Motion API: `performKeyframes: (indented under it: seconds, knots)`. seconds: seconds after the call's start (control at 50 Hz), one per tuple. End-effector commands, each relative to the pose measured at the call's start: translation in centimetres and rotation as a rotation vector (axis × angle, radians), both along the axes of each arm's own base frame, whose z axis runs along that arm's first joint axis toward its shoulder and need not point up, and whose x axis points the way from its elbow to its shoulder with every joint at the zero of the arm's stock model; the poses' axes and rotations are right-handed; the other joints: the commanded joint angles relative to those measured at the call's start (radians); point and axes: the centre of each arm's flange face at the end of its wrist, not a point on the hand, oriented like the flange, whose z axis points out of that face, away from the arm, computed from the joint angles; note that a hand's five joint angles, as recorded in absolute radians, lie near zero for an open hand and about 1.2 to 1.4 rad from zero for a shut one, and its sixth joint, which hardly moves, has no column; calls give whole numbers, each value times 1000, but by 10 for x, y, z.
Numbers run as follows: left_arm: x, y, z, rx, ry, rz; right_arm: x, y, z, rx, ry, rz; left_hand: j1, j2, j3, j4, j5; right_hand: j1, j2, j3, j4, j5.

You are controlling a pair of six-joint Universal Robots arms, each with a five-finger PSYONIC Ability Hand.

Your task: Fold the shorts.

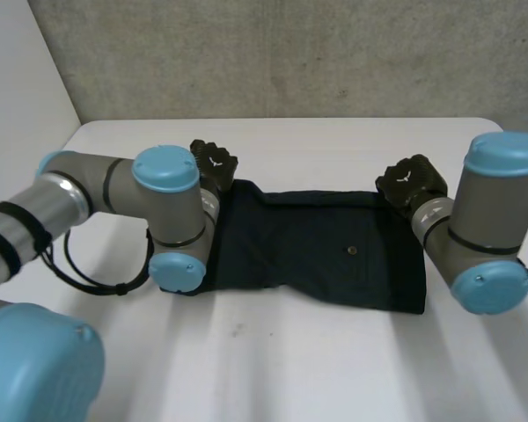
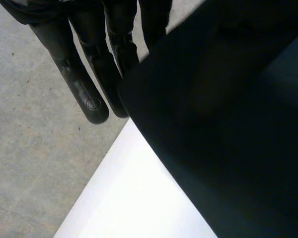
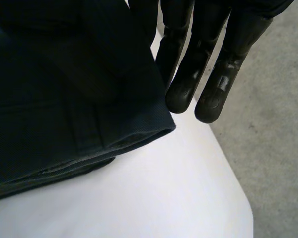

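The dark navy shorts [image 1: 321, 248] are held up at their far corners over the white table [image 1: 334, 369], folded into a wide band with a small button on top. My left hand [image 1: 213, 163] is at the far left corner of the shorts [image 2: 223, 129]. Its fingers [image 2: 84, 89] are straight, and the cloth edge lies across some of them. My right hand [image 1: 411, 180] is at the far right corner. Its fingers [image 3: 208, 74] reach out nearly level past the hemmed corner of the shorts [image 3: 79, 119], which is held up over the table.
The table's far edge [image 1: 282, 120] runs just behind both hands, with a grey concrete wall behind it. In both wrist views the grey wall [image 2: 30, 163] lies beyond the table edge. Both forearms reach in over the shorts' two ends.
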Motion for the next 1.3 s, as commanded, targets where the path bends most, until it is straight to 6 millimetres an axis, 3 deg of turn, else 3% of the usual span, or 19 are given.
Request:
performKeyframes:
  seconds: [0.02,0.1,0.2,0.28,0.4,0.48,0.54,0.62,0.72,0.8,0.86,1.08,1.22,1.26,1.28,1.3]
  knots:
    - [-7,-10,-2,-58,53,11,1,-13,-20,-26,-27,-5,-659,-709,-711,-710,-707,-687,-845,-873,-872,-861]
    - [-10,-4,-4,-44,83,2,0,-9,-15,-21,-70,-11,-659,-709,-711,-710,-707,-687,-845,-873,-872,-861]
    - [2,9,25,-14,151,9,-8,12,27,-30,-207,-27,-659,-709,-711,-710,-707,-687,-845,-873,-872,-861]
    - [21,27,46,62,216,-16,-12,39,37,76,-262,-1,-659,-709,-711,-710,-707,-687,-845,-873,-872,-861]
    - [53,72,57,284,345,-149,-20,85,12,411,-288,35,-624,-673,-676,-674,-671,-678,-836,-863,-862,-851]
    - [74,92,58,357,395,-140,-34,90,-2,440,-305,-2,-620,-670,-672,-671,-668,-616,-773,-801,-800,-789]
    - [85,97,53,376,413,-109,-40,90,-11,427,-310,-18,-620,-670,-672,-671,-668,-575,-733,-760,-759,-748]
    - [96,106,34,361,443,-69,-43,88,-22,381,-323,-24,-617,-667,-669,-668,-665,-355,-513,-540,-539,-529]
    - [100,103,38,250,482,-19,-42,83,-28,338,-332,-18,-617,-667,-669,-668,-665,-167,-325,-352,-351,-341]
    - [103,100,46,185,505,12,-41,79,-40,355,-323,-20,-617,-667,-669,-668,-665,121,-37,-65,-64,-53]
    - [103,99,47,181,511,12,-41,76,-47,361,-294,-19,-617,-667,-669,-668,-665,533,375,347,348,359]
    - [104,99,45,187,511,15,-66,60,-28,253,-156,-89,-620,-670,-672,-671,-668,534,376,349,350,361]
    - [105,100,47,184,513,16,-96,45,-18,242,-88,-134,-620,-670,-672,-671,-668,534,376,349,350,361]
    - [105,100,46,185,512,16,-96,43,-18,249,-98,-120,-620,-670,-672,-671,-668,-233,-391,-419,-418,-407]
    - [105,100,46,186,511,17,-95,43,-19,254,-100,-115,-620,-670,-672,-671,-668,-423,-581,-608,-607,-597]
    - [105,100,46,186,511,18,-95,42,-19,258,-106,-110,-620,-670,-672,-671,-668,-416,-574,-601,-600,-590]
